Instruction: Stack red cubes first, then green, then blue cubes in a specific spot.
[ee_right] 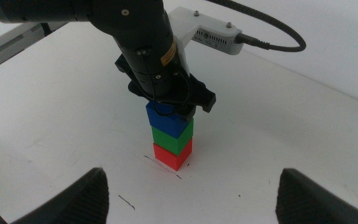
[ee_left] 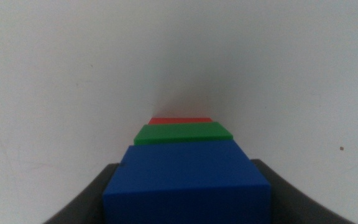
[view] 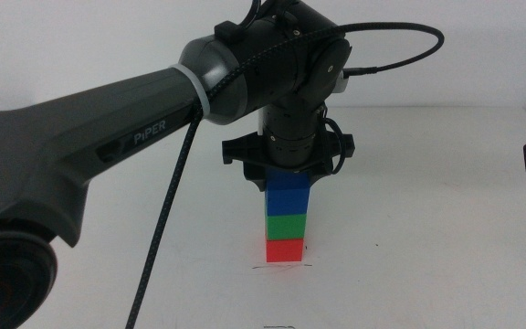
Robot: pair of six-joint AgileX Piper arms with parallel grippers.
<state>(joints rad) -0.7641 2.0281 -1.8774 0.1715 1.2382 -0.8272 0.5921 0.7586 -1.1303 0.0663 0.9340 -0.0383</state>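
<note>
Left gripper [view: 289,176] is hanging straight over the stack at tabletop [view: 427,228] centre, fingers pinching the blue cube [view: 289,196], which is sitting on green [view: 287,224] over the red cube [view: 286,249]. Release path is lying at 12 o'clock, straight up. Right gripper [ee_right: 191,193] is waiting at 3 o'clock, fingers spread.

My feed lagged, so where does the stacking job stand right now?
Red cube sits at the bottom with green on it. The left hand has the blue cube on top and grips it. Letting go and backing off is left. The right hand waits open nearby.
</note>
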